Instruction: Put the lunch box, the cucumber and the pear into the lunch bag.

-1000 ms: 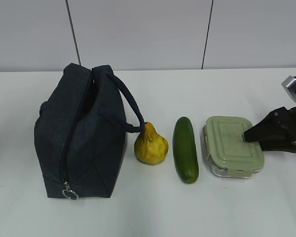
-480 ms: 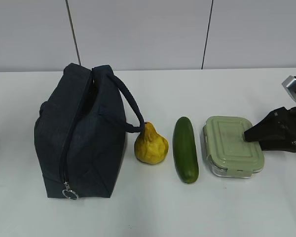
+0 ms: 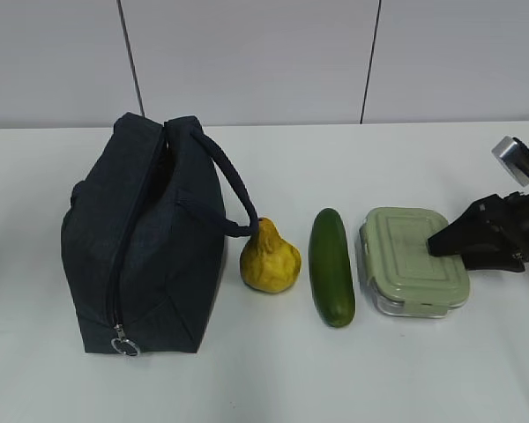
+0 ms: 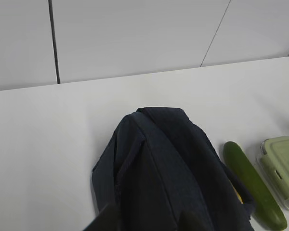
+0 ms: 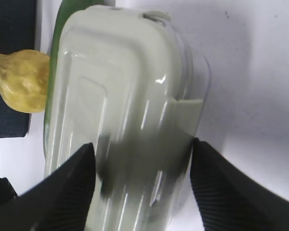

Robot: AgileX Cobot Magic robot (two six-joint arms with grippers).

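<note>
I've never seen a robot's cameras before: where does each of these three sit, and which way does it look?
Exterior view: in front, slanting down at lunch bag, pear, cucumber, lunch box; right gripper enters from the right.
Left wrist view: above the bag, facing the wall; left gripper's fingertips at the bottom edge.
Right wrist view: right above the lunch box, fingers straddling it.
All three show the lunch box.

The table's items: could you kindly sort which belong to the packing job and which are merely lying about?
Job: lunch bag, pear, cucumber, lunch box, with the right gripper astride it.
Lying about: nothing else visible on the table.
</note>
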